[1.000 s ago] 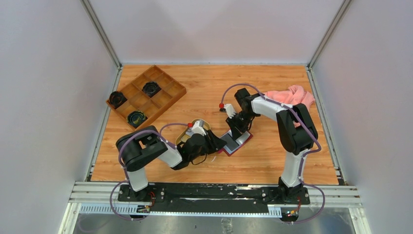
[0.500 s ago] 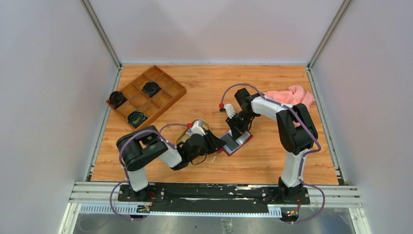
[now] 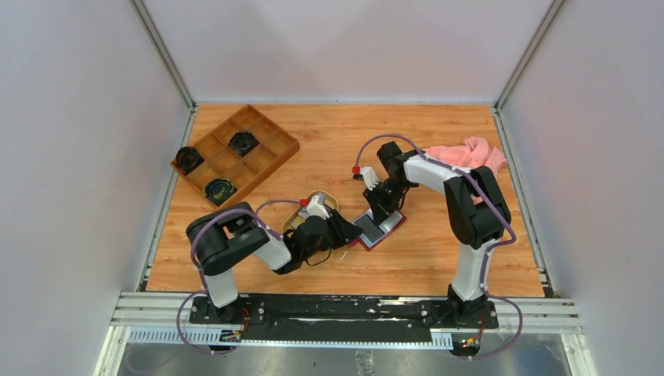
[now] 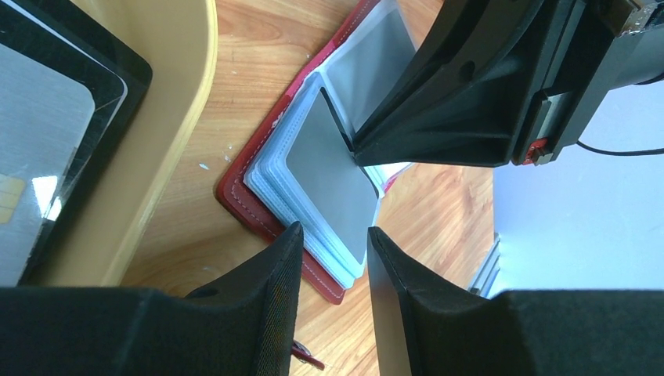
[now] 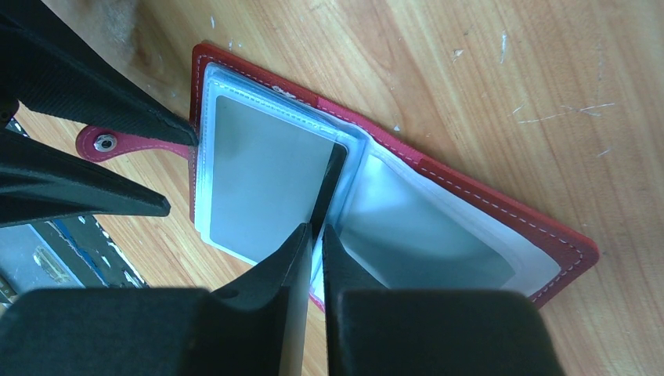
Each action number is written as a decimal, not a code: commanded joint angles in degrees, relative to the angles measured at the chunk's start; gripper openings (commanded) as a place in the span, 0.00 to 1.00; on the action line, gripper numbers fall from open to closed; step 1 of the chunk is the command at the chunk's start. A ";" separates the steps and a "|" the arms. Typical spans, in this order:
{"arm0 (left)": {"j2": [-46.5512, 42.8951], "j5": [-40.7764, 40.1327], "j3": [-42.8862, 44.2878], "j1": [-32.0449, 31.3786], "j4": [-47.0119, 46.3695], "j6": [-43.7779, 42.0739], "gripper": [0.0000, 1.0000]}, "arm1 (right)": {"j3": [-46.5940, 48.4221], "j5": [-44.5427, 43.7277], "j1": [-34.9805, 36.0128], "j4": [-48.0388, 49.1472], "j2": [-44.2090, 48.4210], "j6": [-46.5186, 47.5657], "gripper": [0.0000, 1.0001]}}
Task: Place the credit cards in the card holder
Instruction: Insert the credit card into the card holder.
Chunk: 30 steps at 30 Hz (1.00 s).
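Seen from above, the card holder lies open on the table between my two arms. My right pincer comes down onto it from the far side. My left pincer lies low at its left edge, with the oval tray just beyond. (The compartment box and the pink cloth sit well apart from the holder.)

From my left wrist, my left fingers stand apart with nothing between them, tips at the holder's near edge. I judge they are there to steady it and keep the clear sleeves from sliding. More credit cards wait in the tray beside the holder.

From my right wrist, my fingers are closed at the dark edge of one credit card, lying flat by the holder's fold and already mostly in its clear sleeve. The snap tab juts from the holder's side nearest my left fingers.

I can read no brand or writing anywhere. One tray card shows what looks like a gold chip.
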<state>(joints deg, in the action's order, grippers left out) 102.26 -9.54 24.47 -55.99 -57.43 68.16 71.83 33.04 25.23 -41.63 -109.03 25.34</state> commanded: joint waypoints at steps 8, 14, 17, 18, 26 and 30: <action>0.85 -0.42 0.40 0.70 -2.06 0.13 0.36 | 0.32 -0.87 0.27 -2.66 -2.13 0.99 0.13; 2.60 0.35 0.62 1.10 -3.72 0.57 0.34 | 0.33 -0.89 0.40 -2.67 -2.06 1.11 0.13; 3.20 0.57 0.67 1.23 -4.11 0.82 0.34 | 0.32 -0.95 0.40 -2.67 -2.12 1.07 0.13; 3.41 0.64 0.73 1.31 -4.24 0.84 0.34 | 0.33 -0.88 0.29 -2.67 -2.07 1.07 0.13; 3.83 1.01 0.87 1.65 -4.62 0.83 0.32 | 0.40 -0.86 0.39 -2.76 -2.12 1.11 0.13; 4.07 1.08 0.80 1.67 -4.99 0.92 0.30 | 0.40 -0.78 0.34 -2.76 -2.16 1.18 0.13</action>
<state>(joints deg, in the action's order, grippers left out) 105.19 -8.01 24.75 -54.78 -60.86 69.23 71.85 33.15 25.23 -41.65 -109.14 25.34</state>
